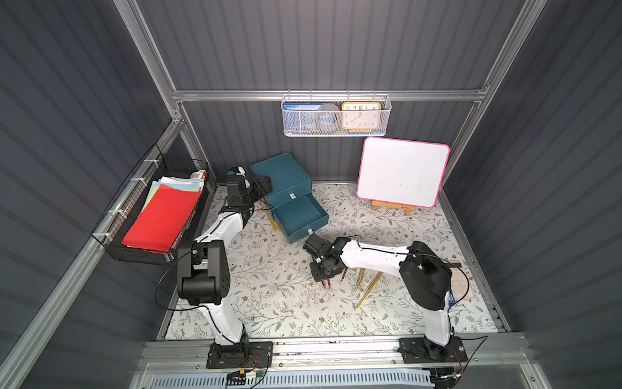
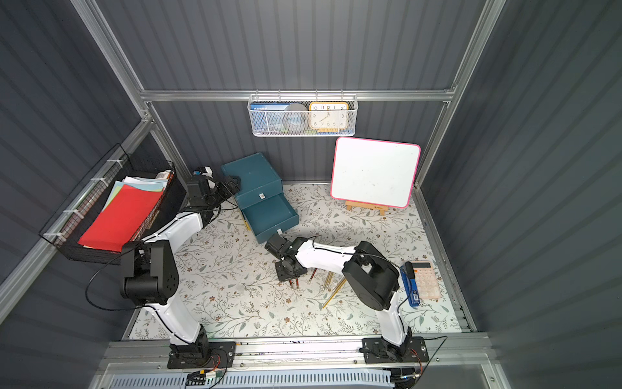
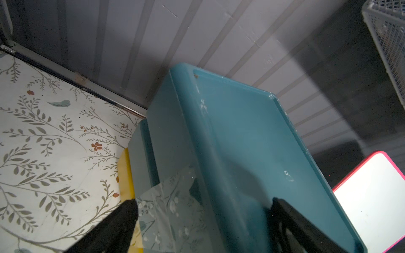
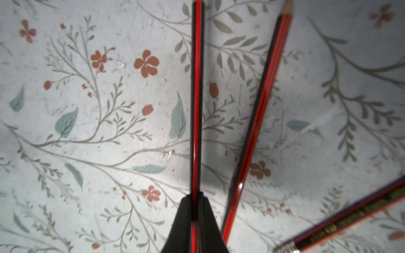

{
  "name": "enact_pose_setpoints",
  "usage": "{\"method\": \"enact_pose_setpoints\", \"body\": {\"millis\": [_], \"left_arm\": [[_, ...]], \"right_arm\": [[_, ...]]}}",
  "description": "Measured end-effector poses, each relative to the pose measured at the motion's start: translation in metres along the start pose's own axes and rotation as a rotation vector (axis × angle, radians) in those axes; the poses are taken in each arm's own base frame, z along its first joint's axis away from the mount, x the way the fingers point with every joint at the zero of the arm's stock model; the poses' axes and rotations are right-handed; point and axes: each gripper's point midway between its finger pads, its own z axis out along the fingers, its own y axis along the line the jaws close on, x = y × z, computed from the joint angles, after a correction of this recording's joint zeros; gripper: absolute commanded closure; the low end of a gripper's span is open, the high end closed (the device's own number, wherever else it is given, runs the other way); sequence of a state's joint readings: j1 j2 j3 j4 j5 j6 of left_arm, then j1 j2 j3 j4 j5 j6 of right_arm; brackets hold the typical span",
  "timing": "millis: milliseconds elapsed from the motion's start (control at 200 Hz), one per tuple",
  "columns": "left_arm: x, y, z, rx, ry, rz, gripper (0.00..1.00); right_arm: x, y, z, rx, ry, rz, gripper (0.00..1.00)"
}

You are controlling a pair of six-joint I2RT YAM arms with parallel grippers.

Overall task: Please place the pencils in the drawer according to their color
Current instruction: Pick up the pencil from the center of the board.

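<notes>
Now the right gripper (image 4: 195, 197) is clamped on one red-and-black pencil (image 4: 196, 98) lying near the surface's middle. Held seemingly off-centre, it could tilt, slip, or drag the neighbouring pencil (image 4: 260, 122) before reaching the open drawer (image 1: 298, 210) by the back edge.

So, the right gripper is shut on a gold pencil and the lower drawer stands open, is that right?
Not quite: the right gripper is shut on a red-and-black pencil, not a gold one. The right wrist view shows it clamped between the fingers. The lower drawer does stand open, as both top views show.
</notes>
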State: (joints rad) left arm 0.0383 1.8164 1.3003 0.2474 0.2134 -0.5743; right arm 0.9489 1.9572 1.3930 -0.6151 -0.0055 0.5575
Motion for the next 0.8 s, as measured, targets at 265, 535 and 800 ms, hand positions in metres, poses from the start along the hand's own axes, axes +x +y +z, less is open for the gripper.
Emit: {"method": "enact_pose_setpoints", "body": {"millis": [265, 535, 800], "left_arm": [[0.0, 0.0, 0.0, 0.0, 0.0, 0.0, 0.0], [0.0, 0.0, 0.0, 0.0, 0.0, 0.0, 0.0], [0.0, 0.0, 0.0, 0.0, 0.0, 0.0, 0.0]], "right_arm": [[0.015, 0.009, -0.032, -0.106, 0.01, 0.032, 1.0], [0.022, 0.024, -0.071, -0.232, 0.005, 0.067, 1.0], [0.0, 0.038, -0.116, -0.334, -0.079, 0.107, 1.0]]}}
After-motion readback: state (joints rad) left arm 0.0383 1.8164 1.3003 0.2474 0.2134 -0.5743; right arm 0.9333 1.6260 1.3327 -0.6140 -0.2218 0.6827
